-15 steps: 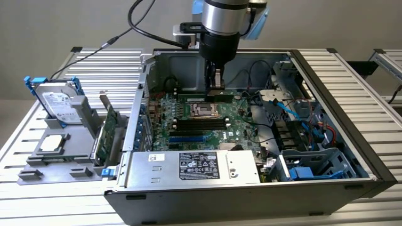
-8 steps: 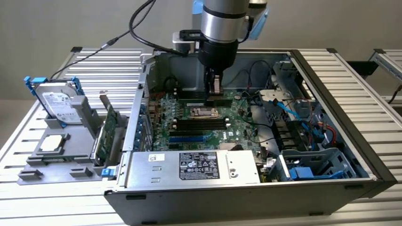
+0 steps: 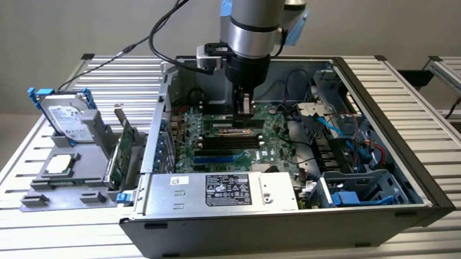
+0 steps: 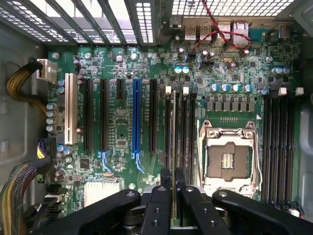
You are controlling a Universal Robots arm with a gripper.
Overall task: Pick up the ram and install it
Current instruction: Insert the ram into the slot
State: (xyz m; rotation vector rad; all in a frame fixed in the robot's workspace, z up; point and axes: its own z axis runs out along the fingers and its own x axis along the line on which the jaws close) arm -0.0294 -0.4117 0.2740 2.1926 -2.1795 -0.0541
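Note:
The ram (image 4: 173,132) shows edge-on in the wrist view as a thin green stick. It is pinched between the black fingers (image 4: 165,183) of my gripper (image 4: 173,180), which is shut on it. It hangs lengthwise over the bank of long black memory slots (image 4: 185,132) beside the CPU socket (image 4: 229,159); I cannot tell whether it touches a slot. In the exterior view my gripper (image 3: 245,110) points straight down inside the open computer case (image 3: 403,178), just above the green motherboard (image 3: 216,154).
A second bank of memory slots (image 4: 279,147) lies beyond the socket, and a blue expansion slot (image 4: 136,117) on the other side. Outside the case, a grey stand holds a hard drive (image 3: 66,116) and a green expansion card (image 3: 124,148). The power supply (image 3: 223,190) sits at the case's front.

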